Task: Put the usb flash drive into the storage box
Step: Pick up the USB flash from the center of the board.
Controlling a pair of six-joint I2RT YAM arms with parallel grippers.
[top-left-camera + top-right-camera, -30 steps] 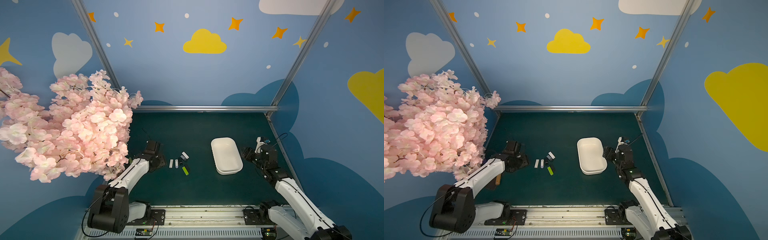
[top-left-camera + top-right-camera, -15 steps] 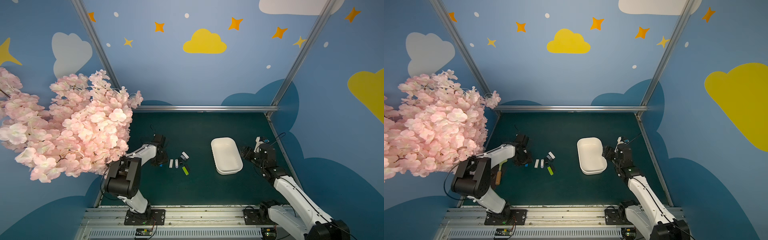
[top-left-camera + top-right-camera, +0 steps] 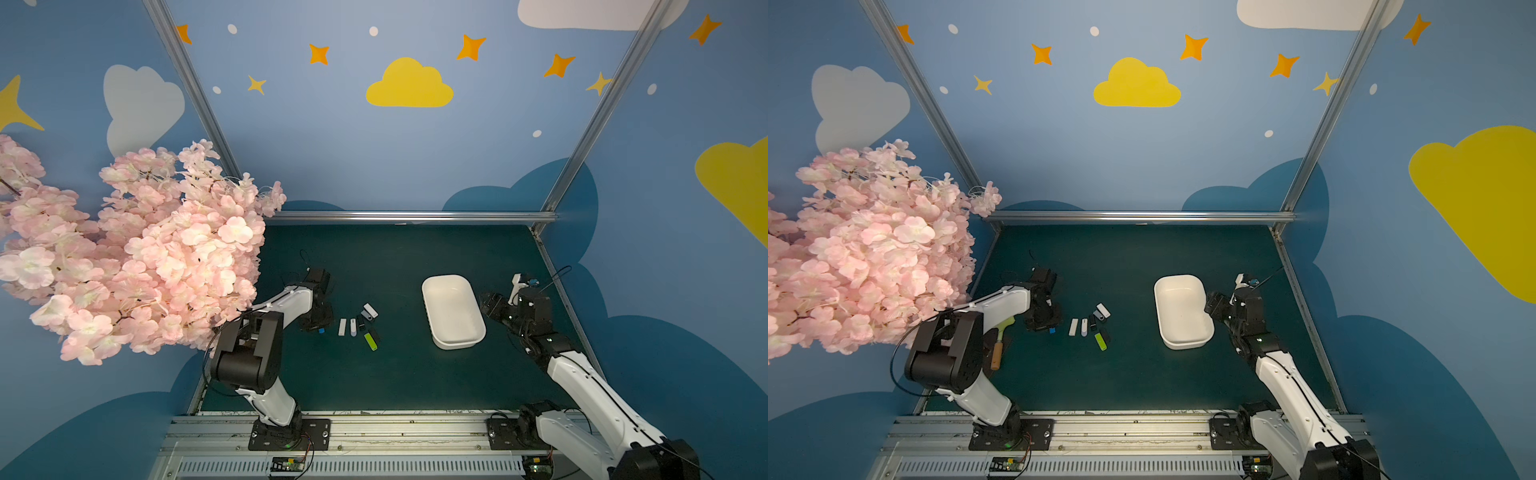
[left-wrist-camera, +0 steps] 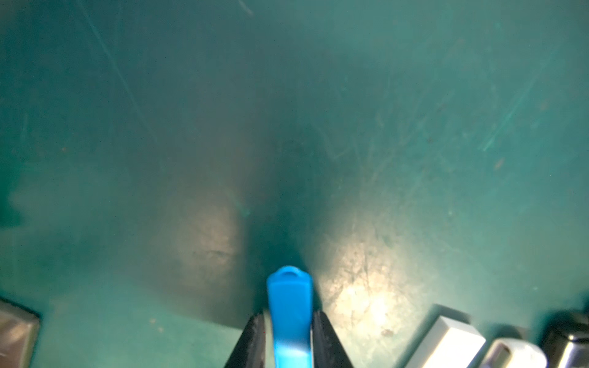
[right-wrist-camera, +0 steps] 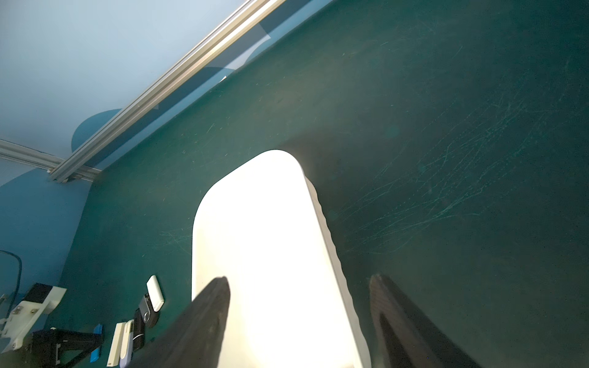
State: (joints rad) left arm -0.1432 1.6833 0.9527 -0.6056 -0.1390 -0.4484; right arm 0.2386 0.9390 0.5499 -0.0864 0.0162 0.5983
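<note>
Flash drive (image 4: pixel 289 302), blue, in left gripper (image 4: pixel 288 321)

The left hand (image 3: pixel 318 328) touches the blue flash drive (image 3: pixel 321 331).

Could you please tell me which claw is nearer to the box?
Right. The right claw sits open at the box's rim; the left claw is far off, closed on a blue drive.
</note>
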